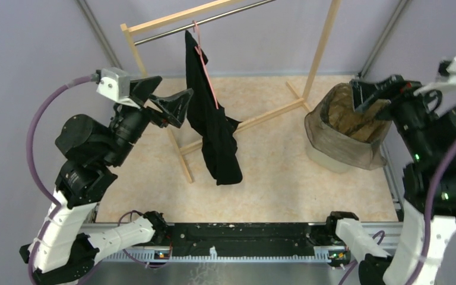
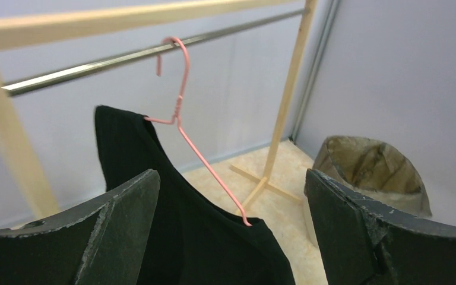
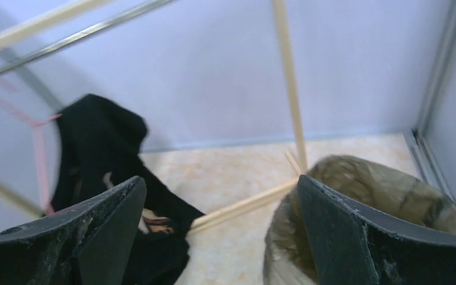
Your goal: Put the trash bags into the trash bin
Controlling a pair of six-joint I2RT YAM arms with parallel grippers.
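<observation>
The trash bag (image 1: pixel 343 132), thin brown-grey film, lines the trash bin (image 1: pixel 322 159) at the right and is draped over its rim and down its sides. It also shows in the left wrist view (image 2: pixel 371 169) and the right wrist view (image 3: pixel 386 193). My right gripper (image 1: pixel 373 98) is open and empty, above the bin's right rim; in its wrist view (image 3: pixel 222 231) the bag lies behind the right finger. My left gripper (image 1: pixel 172 90) is open and empty, raised beside the black T-shirt (image 1: pixel 214 130); its wrist view (image 2: pixel 231 225) looks onto the shirt.
A wooden clothes rack (image 1: pixel 320 41) with a metal bar stands across the back. The black T-shirt hangs from it on a pink hanger (image 2: pixel 181 113). A rack foot (image 1: pixel 273 116) runs along the floor just left of the bin. Grey walls close the sides.
</observation>
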